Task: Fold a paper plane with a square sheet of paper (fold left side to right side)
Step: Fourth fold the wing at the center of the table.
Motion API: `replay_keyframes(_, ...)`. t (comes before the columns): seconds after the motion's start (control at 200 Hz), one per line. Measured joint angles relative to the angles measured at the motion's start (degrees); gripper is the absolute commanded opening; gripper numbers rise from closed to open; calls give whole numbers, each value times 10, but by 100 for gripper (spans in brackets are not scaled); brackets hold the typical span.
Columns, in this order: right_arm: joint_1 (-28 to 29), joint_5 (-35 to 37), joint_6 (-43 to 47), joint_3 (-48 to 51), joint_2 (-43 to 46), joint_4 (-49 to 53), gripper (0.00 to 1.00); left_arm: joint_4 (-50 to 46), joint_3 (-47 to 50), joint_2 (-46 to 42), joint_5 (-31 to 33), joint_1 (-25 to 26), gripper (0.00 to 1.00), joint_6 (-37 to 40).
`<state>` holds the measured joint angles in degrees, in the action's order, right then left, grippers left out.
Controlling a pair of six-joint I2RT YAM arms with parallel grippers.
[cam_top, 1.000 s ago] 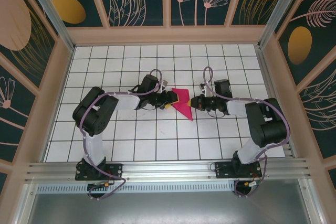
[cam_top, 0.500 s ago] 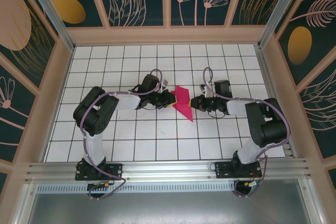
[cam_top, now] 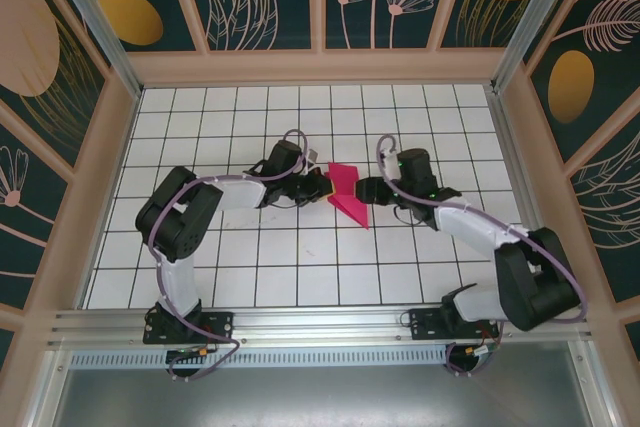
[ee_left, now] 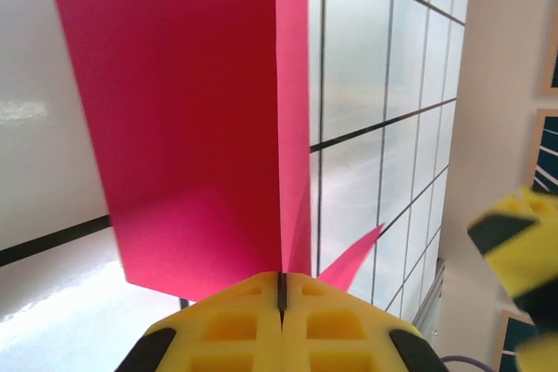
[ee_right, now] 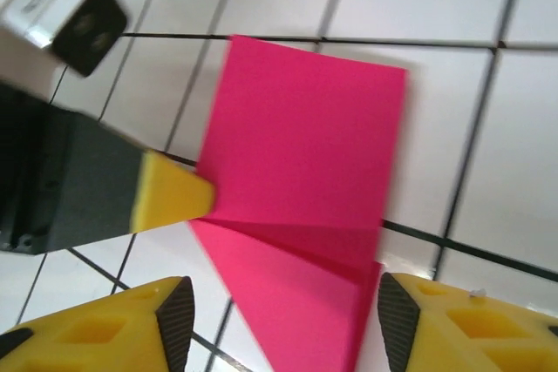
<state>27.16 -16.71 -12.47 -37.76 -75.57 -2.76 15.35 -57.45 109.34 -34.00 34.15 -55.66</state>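
Observation:
The square sheet of paper [cam_top: 348, 193] is magenta-pink and folded partway into a pointed shape, lying on the white tiled floor mid-table. My left gripper [cam_top: 323, 187] is shut on its left edge. In the left wrist view the yellow fingers [ee_left: 235, 324] pinch a thin upright flap of the paper [ee_left: 192, 128]. My right gripper [cam_top: 366, 190] sits at the paper's right side. Seen from the right wrist, that gripper [ee_right: 283, 328] is open, its pads on either side of the paper's [ee_right: 305, 163] pointed part without touching it. The left gripper's yellow tip [ee_right: 170, 198] meets the paper's edge there.
The tiled floor [cam_top: 300, 267] is ringed by wooden walls [cam_top: 320, 67], and an aluminium rail [cam_top: 320, 322] runs along the near edge by the arm bases. The right gripper's yellow finger [ee_left: 523, 250] shows at the right of the left wrist view.
The left gripper has closed on the paper's left edge and a flap has risen. The right gripper has opened and let go, and the right arm's elbow has swung out to the right.

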Motion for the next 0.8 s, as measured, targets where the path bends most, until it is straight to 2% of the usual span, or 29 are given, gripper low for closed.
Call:
replay_keyframes(0.075, 53, 50, 16, 9, 22, -5, 64, 0, 0, -9, 0, 0, 2, 0)
replay_keyframes(0.185, 101, 112, 33, 21, 23, -9, 64, 0, 0, -14, 0, 0, 2, -2)
replay_keyframes(0.405, 168, 213, 56, 21, -42, -13, 65, 1, 1, -14, 0, 0, 2, -7)
replay_keyframes(0.576, 191, 259, 66, 4, -97, -13, 62, 0, 1, -14, -1, 0, 2, -10)
replay_keyframes(0.801, 192, 295, 69, -8, -121, -14, 58, 0, 1, -14, -1, 0, 2, -10)
